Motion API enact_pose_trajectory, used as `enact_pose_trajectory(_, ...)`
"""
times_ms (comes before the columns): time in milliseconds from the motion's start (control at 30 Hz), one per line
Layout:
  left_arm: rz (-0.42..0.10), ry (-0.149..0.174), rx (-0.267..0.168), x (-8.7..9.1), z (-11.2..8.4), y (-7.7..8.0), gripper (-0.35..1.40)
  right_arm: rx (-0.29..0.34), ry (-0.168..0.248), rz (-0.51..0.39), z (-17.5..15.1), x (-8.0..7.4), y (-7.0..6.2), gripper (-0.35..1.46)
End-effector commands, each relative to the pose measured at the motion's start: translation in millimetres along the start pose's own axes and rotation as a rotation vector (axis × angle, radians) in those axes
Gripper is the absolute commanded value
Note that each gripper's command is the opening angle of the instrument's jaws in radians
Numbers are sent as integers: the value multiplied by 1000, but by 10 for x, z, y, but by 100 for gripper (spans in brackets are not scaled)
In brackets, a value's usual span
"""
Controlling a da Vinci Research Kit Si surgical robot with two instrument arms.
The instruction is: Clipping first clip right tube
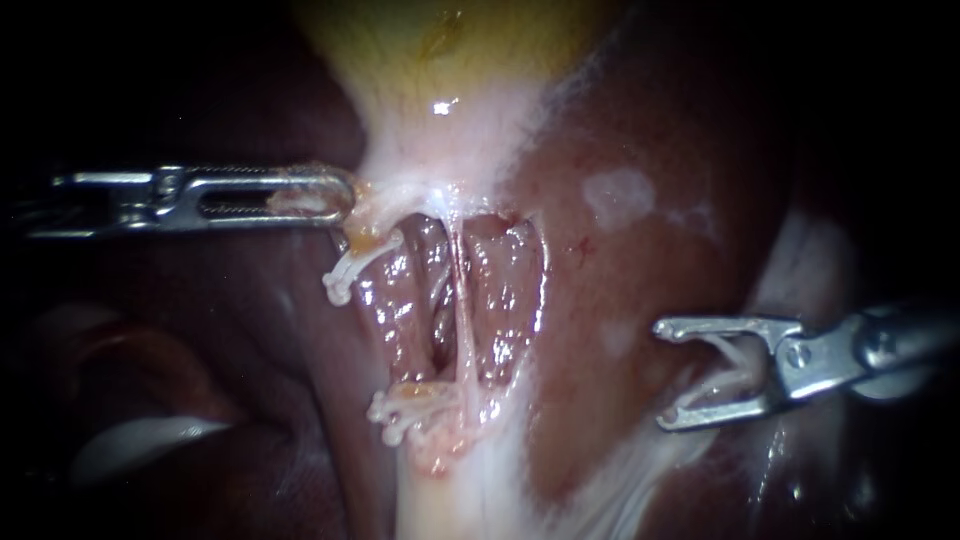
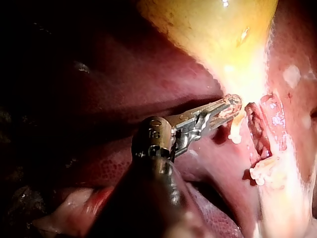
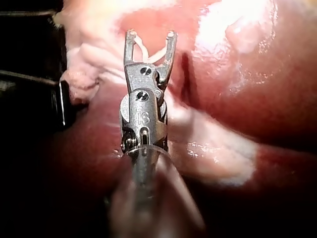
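Right tube (image 1: 463,310) runs as a thin, pale, taut strand down the middle of the opened window, from the whitish neck of the gallbladder (image 1: 450,50) to the fatty stalk below, with wet, glistening red tissue on either side. Left of it, a white plastic upper clip (image 1: 345,272) with a knobbed end juts out and down; near the foot of the window sit the lower clips (image 1: 405,405), a knobbly white cluster whose count cannot be made out. Left instrument (image 1: 335,197), long slotted steel jaws with toothed edges, is clenched on yellowish tissue at the gallbladder neck, just above the upper clip; the left wrist view confirms the grip (image 2: 233,105). Right instrument (image 1: 663,375) lies well apart from the tube, to the right, over the smooth dark-red liver (image 1: 640,270). Its two short hooked jaws stand spread in a fork and carry a white clip (image 1: 742,372), V-shaped, one leg lying against each jaw. The right wrist view shows the same loaded fork (image 3: 151,34), the clip (image 3: 147,53) seated between the tips.
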Motion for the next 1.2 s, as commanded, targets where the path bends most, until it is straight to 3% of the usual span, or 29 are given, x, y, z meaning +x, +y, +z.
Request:
enact_pose_trajectory(33,0,0,-1,0,0,0,-35,-4,13,23,6,1,1,50)
enact_pose_trajectory(133,0,0,-2,0,0,-2,-35,-15,38,78,26,5,5,50)
enact_pose_trajectory(333,-1,-1,-3,0,1,-4,-35,-34,38,111,68,-2,18,50)
enact_pose_trajectory(700,-2,-2,-6,1,1,-8,-35,-58,43,129,140,-18,59,50)
enact_pose_trajectory(1033,-2,-3,-6,1,1,-9,-35,-46,56,154,164,-22,69,49)
enact_pose_trajectory(1200,-2,-3,-7,1,2,-9,-35,-26,85,170,170,-22,71,49)
